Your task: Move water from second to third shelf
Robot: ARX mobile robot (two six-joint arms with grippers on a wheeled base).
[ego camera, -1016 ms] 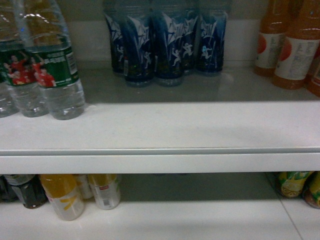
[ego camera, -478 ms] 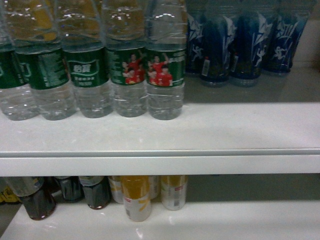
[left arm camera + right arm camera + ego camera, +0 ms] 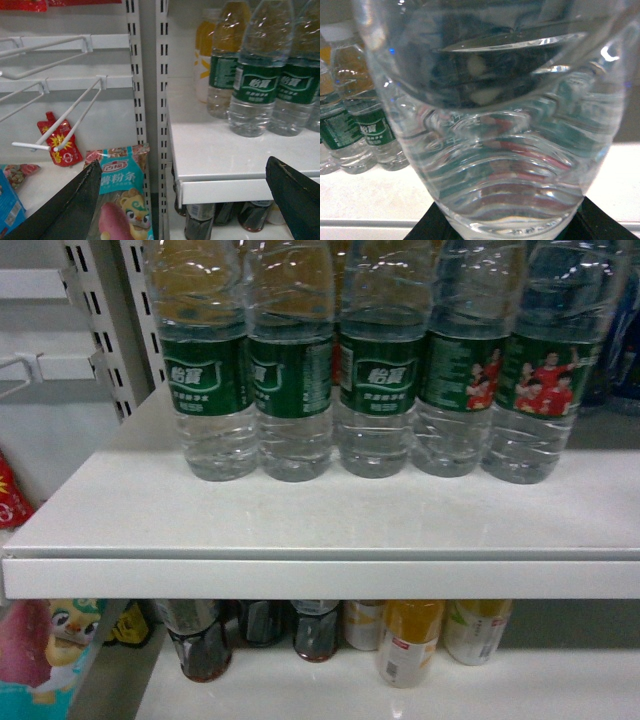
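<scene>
Clear ribbed plastic water bottle (image 3: 495, 125) clamped between the right tool's (image 3: 500, 227) dark fingers, filling the right wrist view above the white shelf (image 3: 350, 200), left tool (image 3: 185, 200) spread apart, empty, before similar green-labelled bottles (image 3: 255, 90).

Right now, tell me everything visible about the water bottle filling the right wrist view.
The water bottle is clear ribbed plastic with water inside, upright, very close to the lens. The right gripper's dark fingers flank its base. No label shows here. It hangs in front of the white shelf; more green-labelled bottles stand behind.

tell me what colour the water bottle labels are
Dark green labels with white characters, clearest in the head view.
</scene>
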